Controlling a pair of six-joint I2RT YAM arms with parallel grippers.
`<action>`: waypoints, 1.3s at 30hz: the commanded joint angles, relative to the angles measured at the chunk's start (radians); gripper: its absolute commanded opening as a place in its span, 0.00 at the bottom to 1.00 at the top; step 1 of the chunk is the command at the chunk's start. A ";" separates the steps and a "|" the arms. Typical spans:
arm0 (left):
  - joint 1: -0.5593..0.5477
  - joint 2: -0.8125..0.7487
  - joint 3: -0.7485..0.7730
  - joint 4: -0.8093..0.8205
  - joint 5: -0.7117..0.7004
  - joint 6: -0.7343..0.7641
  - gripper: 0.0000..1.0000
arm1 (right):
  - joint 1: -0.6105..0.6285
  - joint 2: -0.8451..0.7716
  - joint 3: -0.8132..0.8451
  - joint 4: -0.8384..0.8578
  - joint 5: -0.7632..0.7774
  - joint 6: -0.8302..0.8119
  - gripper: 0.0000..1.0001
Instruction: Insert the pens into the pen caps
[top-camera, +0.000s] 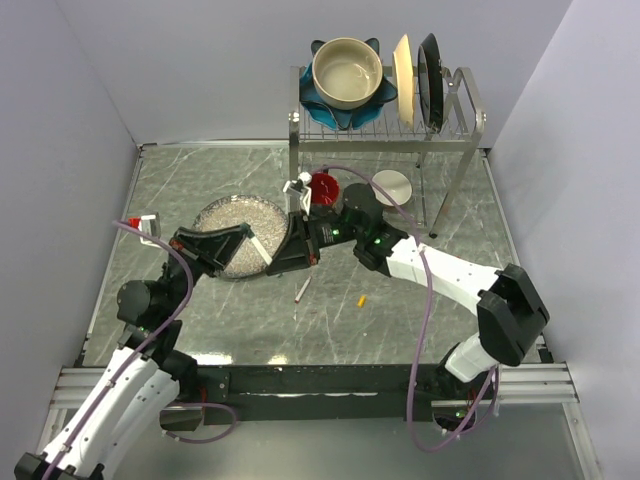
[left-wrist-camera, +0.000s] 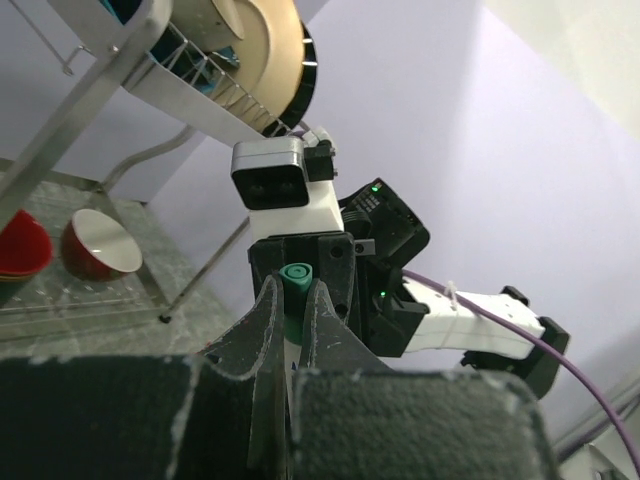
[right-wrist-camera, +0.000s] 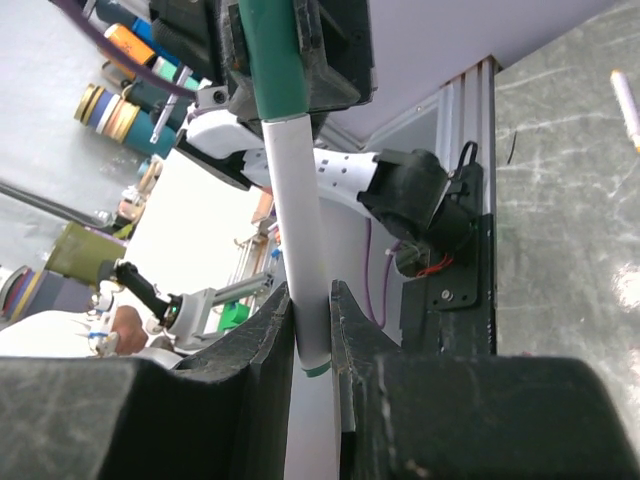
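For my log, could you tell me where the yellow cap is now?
In the top view, the yellow cap lies loose on the table, just right of the loose white pen.

The grey marbled table (top-camera: 200, 330) carries a rack (top-camera: 400, 133), glass bowl (top-camera: 235, 212), red bowls (top-camera: 325, 186), one pen (top-camera: 302, 290), yellow cap (top-camera: 361, 299).

top view looks down; wrist cams close, facing, share pen (right-wrist-camera: 293, 220).

The left arm (top-camera: 120, 400) and right arm (top-camera: 445, 270) wear white shells over black joints, with looping purple cables (top-camera: 425, 330), tiny green lights (top-camera: 376, 240) and rough black gripper fingers (left-wrist-camera: 255, 340).
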 joint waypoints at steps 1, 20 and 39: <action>-0.163 0.050 -0.025 -0.453 0.612 0.098 0.01 | -0.103 -0.022 0.239 0.306 0.577 0.017 0.00; -0.263 0.045 0.005 -0.450 0.551 0.098 0.01 | -0.130 0.019 0.459 0.126 0.556 -0.076 0.00; -0.263 0.303 0.413 -0.586 0.421 0.275 0.13 | -0.050 -0.231 -0.075 0.138 0.419 -0.278 0.00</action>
